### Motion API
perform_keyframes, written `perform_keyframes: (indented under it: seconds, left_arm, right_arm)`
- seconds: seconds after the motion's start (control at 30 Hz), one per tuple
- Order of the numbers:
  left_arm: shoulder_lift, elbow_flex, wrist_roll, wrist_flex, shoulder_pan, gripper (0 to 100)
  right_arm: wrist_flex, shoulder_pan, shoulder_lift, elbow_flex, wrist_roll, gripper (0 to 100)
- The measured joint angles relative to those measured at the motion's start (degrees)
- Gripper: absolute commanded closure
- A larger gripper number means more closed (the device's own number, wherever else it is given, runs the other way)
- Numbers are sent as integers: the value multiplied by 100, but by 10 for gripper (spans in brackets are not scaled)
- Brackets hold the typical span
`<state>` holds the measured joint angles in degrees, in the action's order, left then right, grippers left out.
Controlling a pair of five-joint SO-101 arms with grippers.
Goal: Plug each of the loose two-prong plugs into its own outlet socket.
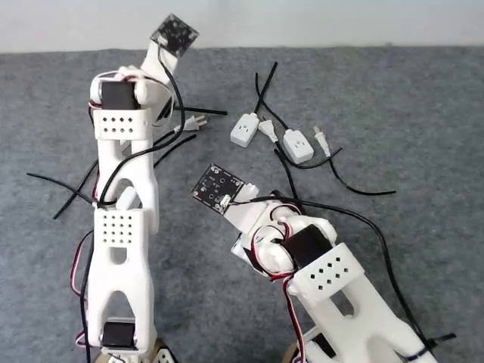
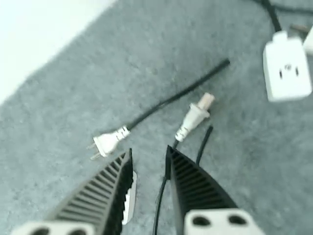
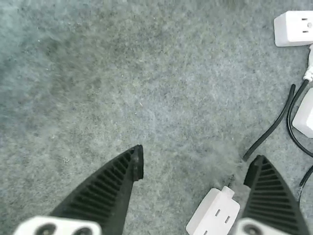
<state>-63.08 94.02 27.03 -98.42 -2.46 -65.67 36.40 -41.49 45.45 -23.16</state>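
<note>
Grey carpet, loose cords; left fingers narrow, perhaps empty; right fingers wide.

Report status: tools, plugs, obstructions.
Left tool mostly shut, loose plug just ahead. Right tool open, white socket between its fingers. Black cord beside socket.

Grey carpeted tabletop below white wall

"How many outlet sockets did you count?"

"Four, all white."

"And the plugs?"

"Four plugs, each on a black cord. There were two arms."
</note>
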Motion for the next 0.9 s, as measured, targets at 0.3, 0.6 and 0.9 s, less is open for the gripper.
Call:
perform_keyframes:
  seconds: [0.3, 0.6, 0.9]
  left_arm:
    - [1064, 0, -677, -18, 79, 897]
    - [3262, -1881, -1046, -26, 220, 897]
    - [6022, -5327, -1064, -26, 167, 897]
  right_arm:
    - [0, 9, 0, 0, -9, 660]
    - [0, 9, 0, 0, -9, 660]
    - [0, 9, 0, 0, -9, 660]
